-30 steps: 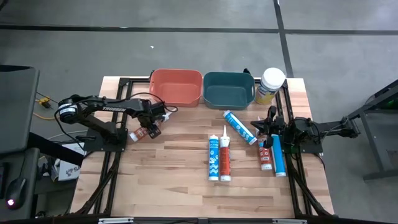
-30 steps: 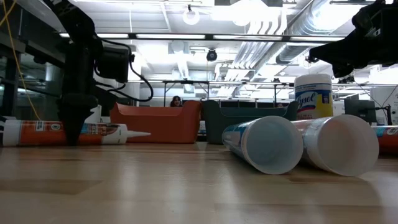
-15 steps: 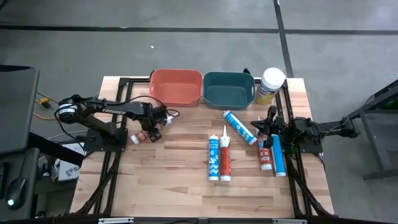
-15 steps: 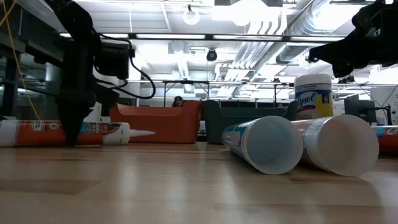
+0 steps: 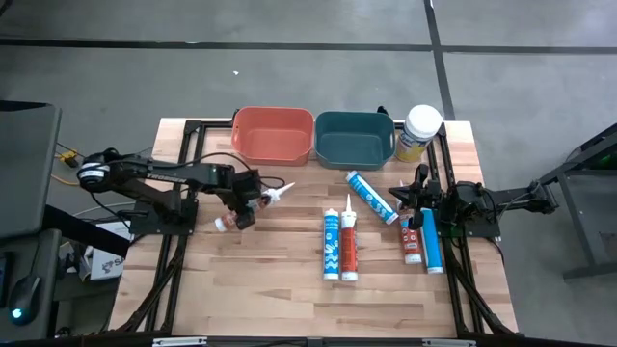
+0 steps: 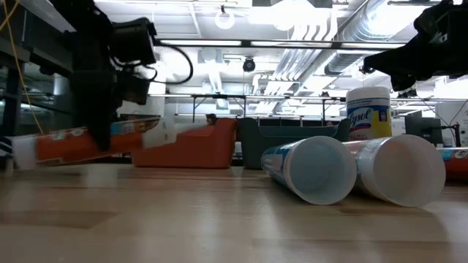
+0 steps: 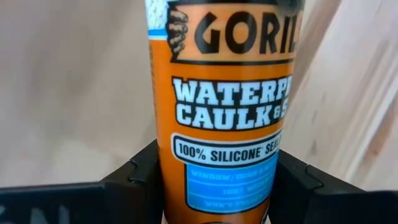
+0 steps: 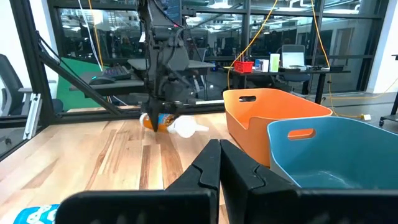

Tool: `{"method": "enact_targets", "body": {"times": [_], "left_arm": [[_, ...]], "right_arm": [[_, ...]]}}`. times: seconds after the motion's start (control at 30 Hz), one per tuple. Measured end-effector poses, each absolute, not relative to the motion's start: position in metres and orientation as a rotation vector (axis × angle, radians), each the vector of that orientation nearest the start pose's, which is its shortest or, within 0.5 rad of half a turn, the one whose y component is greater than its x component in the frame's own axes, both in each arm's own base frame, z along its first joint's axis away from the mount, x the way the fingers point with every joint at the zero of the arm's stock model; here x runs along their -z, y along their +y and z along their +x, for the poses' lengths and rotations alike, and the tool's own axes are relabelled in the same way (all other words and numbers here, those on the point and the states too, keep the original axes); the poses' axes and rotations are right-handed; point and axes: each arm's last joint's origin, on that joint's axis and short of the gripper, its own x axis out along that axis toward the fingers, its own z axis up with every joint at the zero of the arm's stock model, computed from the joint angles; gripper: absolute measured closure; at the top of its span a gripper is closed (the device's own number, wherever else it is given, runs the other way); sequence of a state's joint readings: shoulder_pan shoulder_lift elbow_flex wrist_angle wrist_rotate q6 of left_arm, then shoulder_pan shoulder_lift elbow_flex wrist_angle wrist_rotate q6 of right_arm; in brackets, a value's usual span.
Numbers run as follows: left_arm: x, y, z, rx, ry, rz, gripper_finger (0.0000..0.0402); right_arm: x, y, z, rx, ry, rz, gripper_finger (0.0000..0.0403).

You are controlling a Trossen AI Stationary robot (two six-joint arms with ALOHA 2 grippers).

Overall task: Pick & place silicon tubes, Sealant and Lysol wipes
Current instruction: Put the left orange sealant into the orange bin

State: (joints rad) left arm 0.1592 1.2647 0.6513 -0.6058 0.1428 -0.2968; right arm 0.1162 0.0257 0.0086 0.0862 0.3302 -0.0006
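My left gripper (image 5: 243,200) is shut on an orange-and-white Gorilla silicone caulk tube (image 5: 253,202) at the table's left centre, in front of the orange bin; the low view shows the tube (image 6: 95,140) too. My right gripper (image 5: 400,198) is shut and empty, waiting above the table's right side. The Lysol wipes (image 5: 418,132), a canister with a white lid and yellow label, stands upright at the far right corner. Two tubes (image 5: 339,246) lie side by side at the centre, a blue-and-white one (image 5: 371,196) lies behind them, and two more (image 5: 422,241) lie under my right arm. My left gripper pinches the caulk tube's body about midway along (image 7: 221,155) between its two fingers (image 7: 134,180). The fingers come from above, pointing down, and lie across the tube. The tube is lifted off the table and tilted, with its nozzle end (image 6: 191,131) higher than its base end (image 6: 22,151).
An orange bin (image 5: 274,135) and a teal bin (image 5: 354,138) stand side by side at the far edge. Bare wood lies along the near half of the table. A person shows far off in the room behind the bins.
My left gripper has gone toward the table's right edge and up with the caulk tube. The tube has left the table, has kept its nozzle pointing toward the far right, and has tipped nozzle end up.
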Motion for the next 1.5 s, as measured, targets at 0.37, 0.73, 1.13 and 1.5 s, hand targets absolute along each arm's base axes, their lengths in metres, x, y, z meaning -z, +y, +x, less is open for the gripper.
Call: {"method": "enact_targets", "body": {"times": [0.37, 0.73, 1.13, 1.5], "left_arm": [[-0.199, 0.030, 0.210, -0.119, 1.038, -0.345, 0.0220], [-0.272, 0.041, 0.213, -0.298, 1.073, 0.109, 0.0220], [-0.298, 0.070, 0.235, -0.474, 1.167, 0.506, 0.0222], [-0.303, 0.121, 0.256, -0.492, 1.255, 0.593, 0.0224]], "right_arm": [[-0.173, 0.002, 0.097, 0.214, -0.068, 0.015, 0.0402], [-0.173, 0.002, 0.097, 0.214, -0.068, 0.015, 0.0402], [-0.173, 0.002, 0.097, 0.214, -0.068, 0.015, 0.0402], [-0.173, 0.002, 0.097, 0.213, -0.068, 0.015, 0.0402]]}}
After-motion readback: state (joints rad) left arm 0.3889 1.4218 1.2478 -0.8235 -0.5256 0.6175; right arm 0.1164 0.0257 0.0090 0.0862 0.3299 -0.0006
